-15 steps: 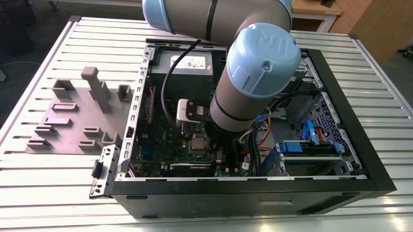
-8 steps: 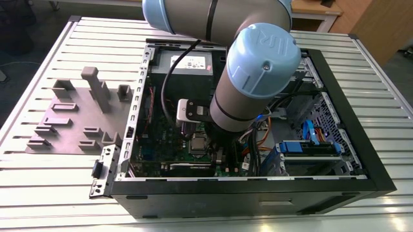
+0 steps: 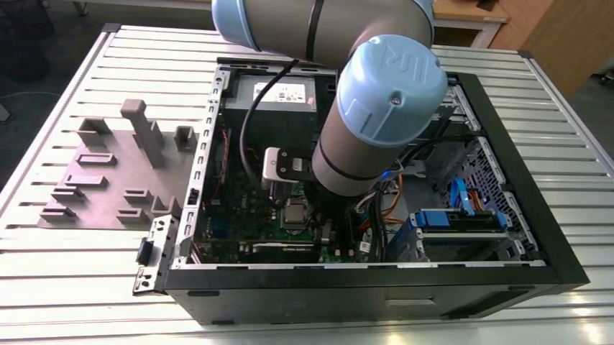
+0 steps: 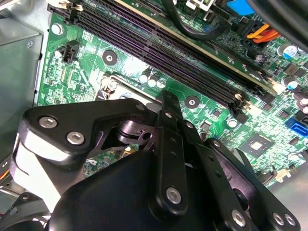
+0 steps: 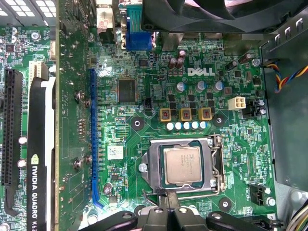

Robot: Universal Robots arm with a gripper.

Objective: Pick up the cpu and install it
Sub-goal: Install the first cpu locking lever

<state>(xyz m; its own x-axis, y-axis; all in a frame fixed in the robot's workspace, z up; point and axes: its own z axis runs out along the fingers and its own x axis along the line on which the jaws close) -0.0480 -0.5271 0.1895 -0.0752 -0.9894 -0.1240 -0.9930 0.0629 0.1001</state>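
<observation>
First wrist view shows the small flat square silver-topped cpu (image 5: 183, 165) lying inside the rectangular silver socket frame (image 5: 155, 168) on the green motherboard (image 5: 159, 79). The black claw (image 5: 171, 202) hangs just beside the frame's edge, clenched and holding nothing. In the exterior view, the grey-and-blue arm (image 3: 374, 122) reaches down into the open black computer case (image 3: 537, 215) on the slatted metal worktop (image 3: 96, 280).

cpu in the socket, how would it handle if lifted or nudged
The cpu looks like a thin, flat, metal-topped square, so probably stiff and light. It sits within the socket frame, so a sideways nudge likely won't slide it.
</observation>
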